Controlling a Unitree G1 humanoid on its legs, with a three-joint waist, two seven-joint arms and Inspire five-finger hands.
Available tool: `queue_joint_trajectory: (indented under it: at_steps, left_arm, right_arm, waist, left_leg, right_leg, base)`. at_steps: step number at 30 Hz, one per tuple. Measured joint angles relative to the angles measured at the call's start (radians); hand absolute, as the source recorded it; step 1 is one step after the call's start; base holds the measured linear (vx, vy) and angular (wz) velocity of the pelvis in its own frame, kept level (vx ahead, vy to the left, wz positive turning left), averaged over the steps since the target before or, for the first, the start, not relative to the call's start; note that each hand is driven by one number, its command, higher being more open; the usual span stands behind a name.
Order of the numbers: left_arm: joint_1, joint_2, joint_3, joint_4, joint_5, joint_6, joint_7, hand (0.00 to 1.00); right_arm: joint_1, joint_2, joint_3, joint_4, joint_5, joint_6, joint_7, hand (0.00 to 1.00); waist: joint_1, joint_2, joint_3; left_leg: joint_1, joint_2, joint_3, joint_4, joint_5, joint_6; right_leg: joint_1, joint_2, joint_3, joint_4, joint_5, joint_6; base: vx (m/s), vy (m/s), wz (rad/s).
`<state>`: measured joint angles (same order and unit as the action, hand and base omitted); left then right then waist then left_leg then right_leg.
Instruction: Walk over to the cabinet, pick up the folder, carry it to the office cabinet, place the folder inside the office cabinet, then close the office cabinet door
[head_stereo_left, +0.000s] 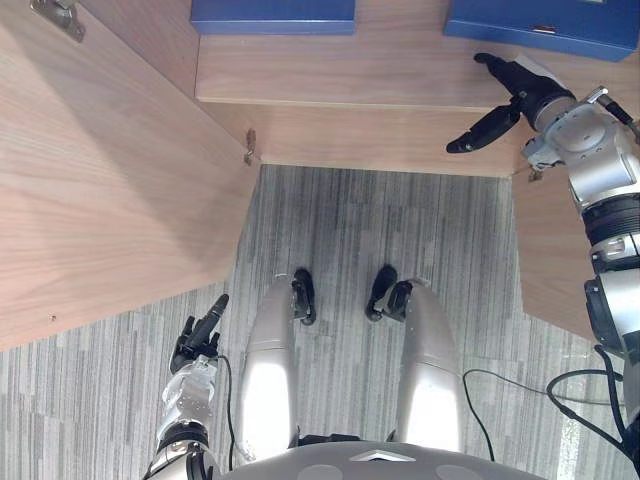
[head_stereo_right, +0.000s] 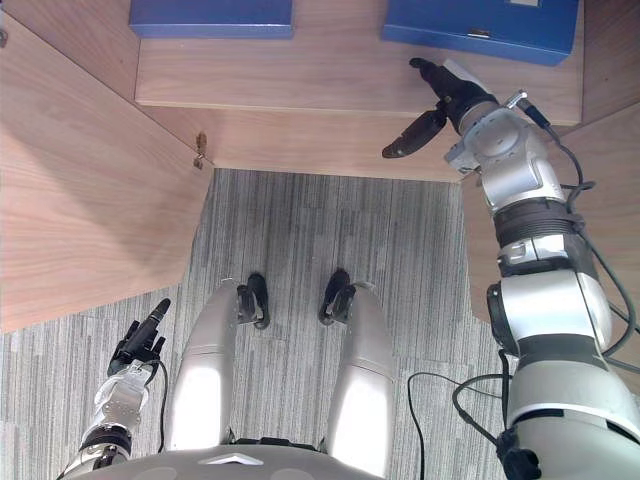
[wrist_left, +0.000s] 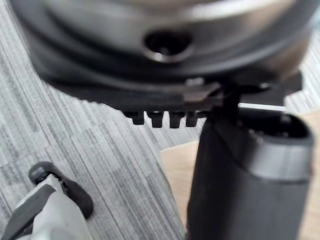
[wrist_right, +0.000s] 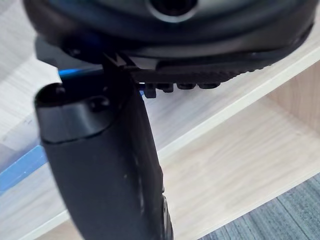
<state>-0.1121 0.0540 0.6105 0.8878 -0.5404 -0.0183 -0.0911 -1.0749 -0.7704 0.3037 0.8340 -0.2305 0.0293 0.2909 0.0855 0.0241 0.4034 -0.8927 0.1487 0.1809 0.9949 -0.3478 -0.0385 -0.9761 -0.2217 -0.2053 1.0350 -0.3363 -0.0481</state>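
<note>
A downward look from the robot's head at an open office cabinet of pale wood, standing on a floor of grey striped carpet. The left cabinet door is swung wide open and fills the left side of the scene, with a small metal hinge where it meets the cabinet body. Part of the right door shows at the right edge.

Inside, on the wooden shelf, lie two flat blue items. The blue folder rests on the right part of the shelf, at the far edge of the scene. A second blue folder lies on the left part of the same shelf, well apart from the first.

The right hand is raised over the shelf, just in front of the blue folder. Its fingers are stretched out straight towards the folder and the thumb is spread away from them, so the hand is open and grips nothing. The fingertips come close to the folder's near edge, but I cannot tell whether they touch it.

The left hand hangs low beside the robot, over the carpet and near the lower edge of the open left door. Its fingers are straight and relaxed, holding nothing.
</note>
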Motion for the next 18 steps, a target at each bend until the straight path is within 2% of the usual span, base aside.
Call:
queue_joint_trajectory:
  at_steps: [5, 9, 11, 12, 13, 15, 18]
  left_arm:
    - [0.000, -0.015, -0.040, 0.026, 0.000, -0.001, 0.023, 1.00]
    - [0.004, -0.022, -0.066, 0.047, 0.001, -0.001, 0.030, 1.00]
    - [0.027, -0.023, -0.082, 0.047, 0.002, -0.003, 0.036, 1.00]
    - [0.038, -0.023, -0.094, 0.047, 0.004, -0.003, 0.037, 1.00]
    - [0.099, -0.023, -0.168, 0.051, 0.041, -0.004, 0.039, 1.00]
    - [0.110, -0.023, -0.195, 0.052, 0.041, -0.005, 0.037, 1.00]
    - [0.109, -0.022, -0.239, 0.061, 0.042, -0.008, 0.040, 1.00]
  right_arm:
    - [0.029, 0.070, -0.004, 0.027, -0.049, 0.010, -0.047, 1.00]
    - [0.118, 0.123, 0.005, 0.053, -0.119, 0.028, -0.045, 1.00]
    - [0.182, 0.153, 0.021, 0.057, -0.120, 0.030, -0.041, 1.00]
    - [0.216, 0.165, 0.029, 0.058, -0.120, 0.030, -0.034, 1.00]
    - [0.413, 0.235, 0.126, 0.067, -0.135, 0.040, 0.052, 1.00]
    - [0.485, 0.273, 0.166, 0.067, -0.156, 0.045, 0.092, 1.00]
    - [0.556, 0.295, 0.176, 0.061, -0.158, 0.046, 0.103, 1.00]
  waist:
    - [0.001, -0.001, -0.015]
    - [0.020, -0.005, -0.041]
    - [0.021, -0.012, -0.080]
    - [0.021, -0.014, -0.087]
    - [0.022, -0.024, -0.144]
    - [0.019, -0.025, -0.146]
    - [0.019, -0.026, -0.163]
  left_leg:
    - [0.059, 0.003, 0.006, -0.040, 0.001, -0.002]
    - [0.160, 0.001, 0.011, -0.102, 0.006, -0.006]
    - [0.204, -0.007, 0.015, -0.149, 0.016, -0.007]
    - [0.242, -0.012, 0.016, -0.181, 0.025, -0.009]
    - [0.418, -0.032, 0.019, -0.365, 0.078, -0.015]
    - [0.478, -0.035, 0.023, -0.427, 0.099, -0.015]
    - [0.505, -0.035, 0.029, -0.475, 0.117, -0.014]
  right_leg:
    - [0.057, 0.009, -0.004, -0.042, 0.014, -0.009]
    - [0.158, 0.017, -0.012, -0.099, 0.018, -0.005]
    - [0.201, 0.017, -0.018, -0.139, 0.023, 0.001]
    - [0.237, 0.018, -0.022, -0.165, 0.028, 0.004]
    - [0.415, 0.034, -0.050, -0.330, 0.067, 0.020]
    - [0.477, 0.042, -0.062, -0.393, 0.087, 0.024]
    - [0.506, 0.053, -0.067, -0.446, 0.109, 0.031]
  base:
    - [0.01, 0.030, -0.05]
    - [0.04, 0.039, -0.02]
    - [0.06, 0.025, 0.05]
    - [0.26, 0.070, 0.13]
    - [0.30, 0.079, 0.13]
    - [0.21, 0.066, 0.04]
    - [0.08, 0.035, -0.03]
